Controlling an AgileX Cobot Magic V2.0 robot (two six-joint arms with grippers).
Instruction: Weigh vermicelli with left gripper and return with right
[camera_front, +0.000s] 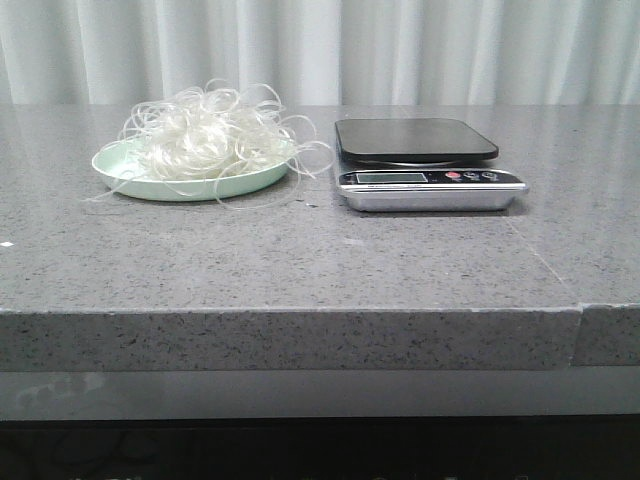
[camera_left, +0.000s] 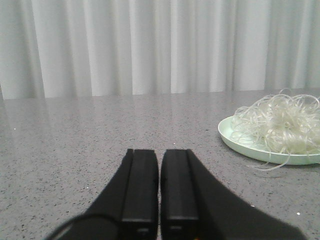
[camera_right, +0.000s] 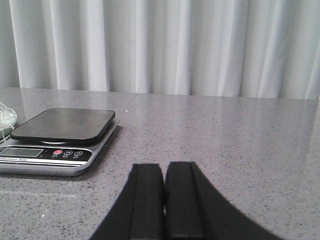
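Mint-green plate (camera_front: 125, 172) left of a digital scale (camera_front: 430, 166), both on a grey speckled countertop (camera_front: 300, 260); white curtain (camera_front: 400, 50) behind.

One clump of vermicelli (camera_front: 208, 135) sits on one mint-green plate (camera_front: 120, 172) toward the left edge of the grey stone worktop (camera_front: 300, 260). One digital kitchen scale (camera_front: 425, 165) stands nearer the middle. Two grippers show, one left (camera_left: 159, 192) and one right (camera_right: 164, 200).
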